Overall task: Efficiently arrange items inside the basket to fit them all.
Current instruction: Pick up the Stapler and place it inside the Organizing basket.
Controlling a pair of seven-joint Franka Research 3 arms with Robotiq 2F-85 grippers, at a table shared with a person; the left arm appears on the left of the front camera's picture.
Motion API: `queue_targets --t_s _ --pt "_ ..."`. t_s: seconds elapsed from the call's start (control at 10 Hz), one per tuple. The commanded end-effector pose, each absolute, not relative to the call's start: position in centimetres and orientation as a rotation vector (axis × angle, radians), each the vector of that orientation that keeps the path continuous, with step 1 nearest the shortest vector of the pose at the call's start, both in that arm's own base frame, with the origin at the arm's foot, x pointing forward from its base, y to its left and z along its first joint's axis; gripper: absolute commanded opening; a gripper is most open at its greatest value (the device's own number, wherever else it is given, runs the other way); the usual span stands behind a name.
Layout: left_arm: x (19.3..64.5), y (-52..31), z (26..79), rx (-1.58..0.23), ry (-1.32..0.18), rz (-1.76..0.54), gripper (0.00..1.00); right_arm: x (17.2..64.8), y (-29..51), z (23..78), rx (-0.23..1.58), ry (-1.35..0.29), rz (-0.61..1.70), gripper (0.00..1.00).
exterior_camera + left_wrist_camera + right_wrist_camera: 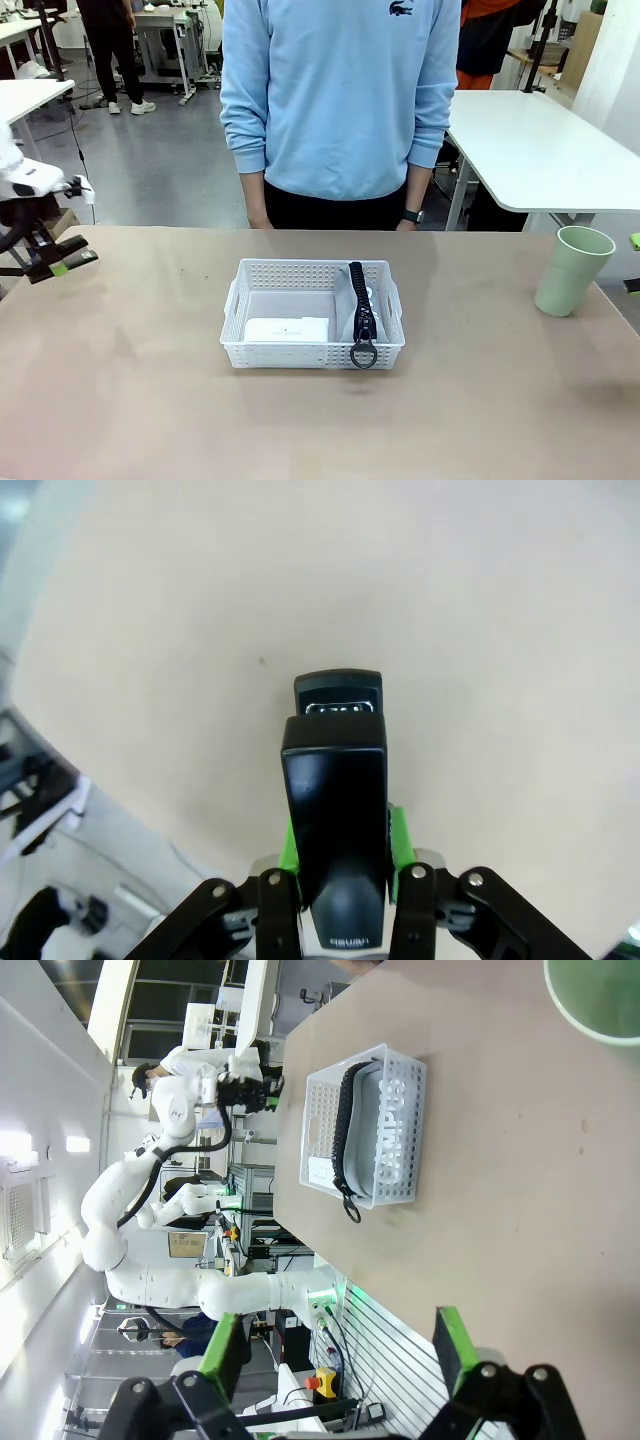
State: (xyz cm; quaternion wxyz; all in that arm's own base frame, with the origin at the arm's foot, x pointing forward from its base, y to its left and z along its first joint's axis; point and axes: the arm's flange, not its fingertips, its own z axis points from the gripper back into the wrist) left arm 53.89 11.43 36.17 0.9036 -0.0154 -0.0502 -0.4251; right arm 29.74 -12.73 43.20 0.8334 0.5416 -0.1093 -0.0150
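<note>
1 black stapler (335,780) is clamped in the left gripper (343,838), far left. 1 white perforated plastic basket (312,267), mid-table, holds 1 flat white box (287,329) left of 1 grey zipped pouch (349,318), print apparently "CAMPUS". 1 pale green cup (573,270) stands right. The right gripper (338,1345) has its fingers apart, empty.

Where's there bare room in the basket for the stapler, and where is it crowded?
Bare: the basket floor behind the small white box, left of the grey pouch. Crowded: its right side, filled by the pouch. Bare table lies between basket and pale green cup, and toward the left gripper holding the black stapler.
</note>
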Motion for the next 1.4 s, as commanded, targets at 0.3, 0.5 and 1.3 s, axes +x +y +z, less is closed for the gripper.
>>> queue_targets --t_s 0.3,0.5,1.3 --pt "34.9 11.7 42.8 -0.156 -0.273 -0.997 0.00 29.9 -12.7 43.4 1.168 -0.256 -0.020 1.00" --pt "31.2 12.7 42.7 -0.242 -0.448 -0.930 0.00 29.9 -12.7 43.4 1.168 -0.256 -0.020 1.00" --pt "33.2 12.3 43.3 -0.193 -0.335 -0.970 0.00 29.9 -12.7 43.4 1.168 -0.256 -0.020 1.00"
